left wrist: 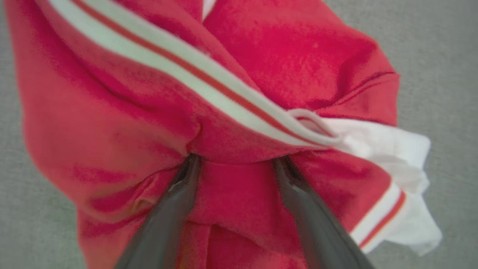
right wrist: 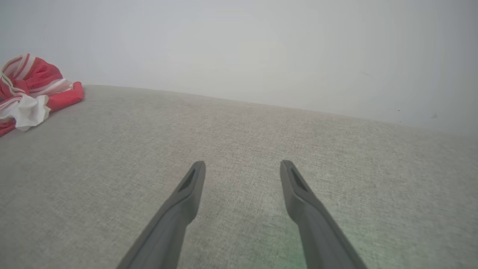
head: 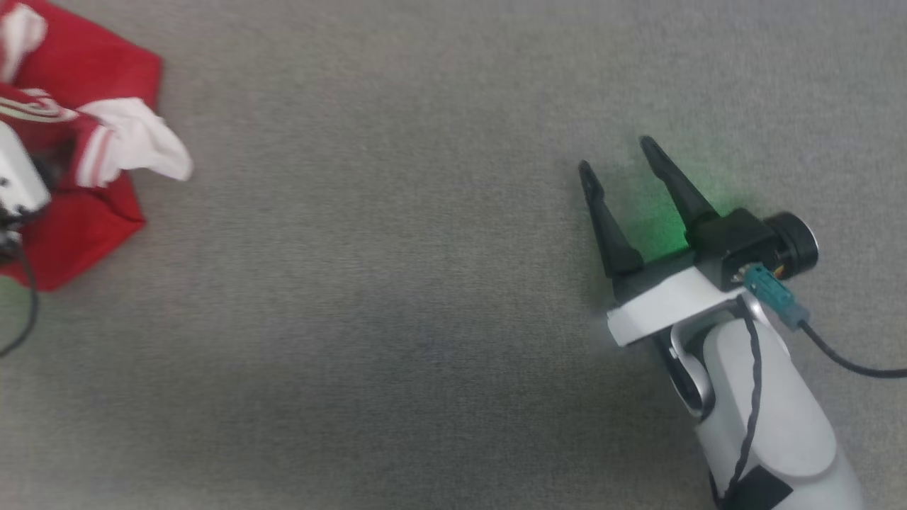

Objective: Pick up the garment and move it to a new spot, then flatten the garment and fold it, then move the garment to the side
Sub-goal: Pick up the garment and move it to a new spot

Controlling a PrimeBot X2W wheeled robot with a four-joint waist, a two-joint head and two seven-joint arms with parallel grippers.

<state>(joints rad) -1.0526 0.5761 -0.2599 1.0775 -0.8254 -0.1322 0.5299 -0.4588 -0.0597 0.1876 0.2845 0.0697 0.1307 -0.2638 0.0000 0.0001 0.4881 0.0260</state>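
Garment (head: 92, 71) at left edge, probably bunched; grey surface (head: 397, 283) open rightward.

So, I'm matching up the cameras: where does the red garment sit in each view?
Head view: garment at the left edge, upper half.
Left wrist view: garment across most of the picture.
Right wrist view: garment at the left edge, upper half.
Shared landmark: its white sleeve end, seen in all three.

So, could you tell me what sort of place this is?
Probably an indoor test setup: a grey fabric-covered surface, a plain pale wall behind it, and a crumpled red garment lying on it.
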